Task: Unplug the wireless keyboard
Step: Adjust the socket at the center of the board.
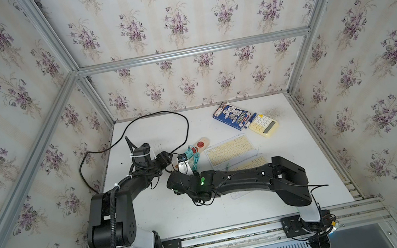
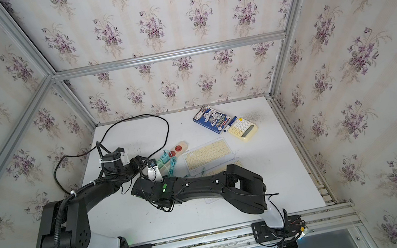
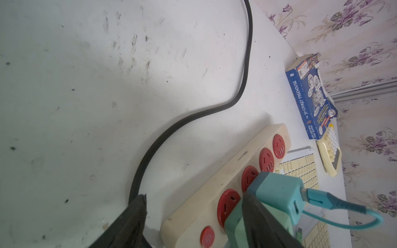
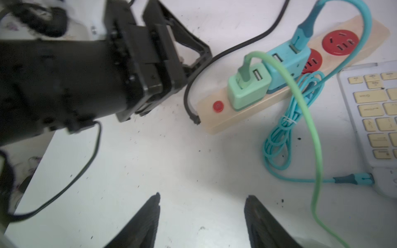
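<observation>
A: While both arms bend over the white bench (image 1: 169, 218), where is the pale wireless keyboard with cream keys (image 1: 226, 150)?

B: Flat near the bench's middle, just right of the cream power strip with red sockets (image 1: 199, 143). A second cream-keyed keyboard (image 1: 253, 161) lies nearer the front edge, partly under the right arm.

A: What sits in the strip?

B: Two cube chargers, touching: a mint-green charger (image 4: 247, 92) beside the red switch, then a teal charger (image 4: 298, 60). A teal cable (image 4: 283, 128), partly bundled, runs from the teal one to a plug at a keyboard's pale edge. A light-green cable (image 4: 308, 120) arcs off the mint one; where it ends I cannot tell.

A: And the left gripper (image 3: 195, 194)?

B: Fingers well apart, holding nothing. One finger shows beside the black power cord (image 3: 245, 70), the other in front of the mint-green charger.

A: The right gripper (image 4: 203, 195)?

B: Spread wide over bare bench, near the strip's switch end, empty.

A: Anything else?

B: A blue paperback book (image 1: 232, 116) and a cream calculator (image 1: 264, 125), just beside each other, near the far edge toward the right corner.
</observation>
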Controlling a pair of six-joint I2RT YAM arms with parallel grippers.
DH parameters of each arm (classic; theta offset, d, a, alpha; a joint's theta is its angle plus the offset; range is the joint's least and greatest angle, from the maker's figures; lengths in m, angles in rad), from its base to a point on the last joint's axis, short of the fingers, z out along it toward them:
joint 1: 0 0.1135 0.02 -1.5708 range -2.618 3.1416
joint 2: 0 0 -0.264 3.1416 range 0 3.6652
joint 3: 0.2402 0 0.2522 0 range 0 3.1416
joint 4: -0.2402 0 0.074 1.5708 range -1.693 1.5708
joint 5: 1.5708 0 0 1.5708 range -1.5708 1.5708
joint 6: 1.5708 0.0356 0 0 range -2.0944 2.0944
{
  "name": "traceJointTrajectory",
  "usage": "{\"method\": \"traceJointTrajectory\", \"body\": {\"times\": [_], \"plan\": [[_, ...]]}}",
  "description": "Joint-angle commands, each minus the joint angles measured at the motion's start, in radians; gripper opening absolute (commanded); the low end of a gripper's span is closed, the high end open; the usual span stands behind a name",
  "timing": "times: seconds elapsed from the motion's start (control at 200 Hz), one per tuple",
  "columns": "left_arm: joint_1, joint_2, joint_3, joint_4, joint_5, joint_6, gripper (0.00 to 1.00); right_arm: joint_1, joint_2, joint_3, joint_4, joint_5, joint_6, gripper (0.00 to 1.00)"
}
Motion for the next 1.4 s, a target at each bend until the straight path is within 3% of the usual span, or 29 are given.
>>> {"method": "traceJointTrajectory", "body": {"times": [0.0,0.39,0.614,0.979,1.214,1.399], "plan": [[0.001,0.04,0.018,0.067,0.097,-0.037,0.66,-0.016,0.033,0.027,-0.02,0.059,0.032,0.66],[-0.021,0.094,-0.084,0.203,0.223,-0.131,0.6,-0.066,0.108,0.079,0.004,0.029,-0.021,0.64],[-0.065,0.043,-0.187,0.277,0.2,-0.176,0.56,-0.072,0.086,0.042,0.032,0.056,-0.026,0.64],[-0.317,-0.015,-0.402,0.507,0.025,-0.319,0.51,-0.073,-0.013,-0.115,0.076,0.119,0.017,0.6],[-0.329,-0.018,-0.432,0.56,-0.006,-0.343,0.48,-0.075,-0.026,-0.123,0.065,0.145,-0.018,0.59],[-0.309,-0.118,-0.401,0.441,-0.024,-0.31,0.51,-0.104,-0.003,-0.07,0.01,0.125,-0.034,0.59]]}}
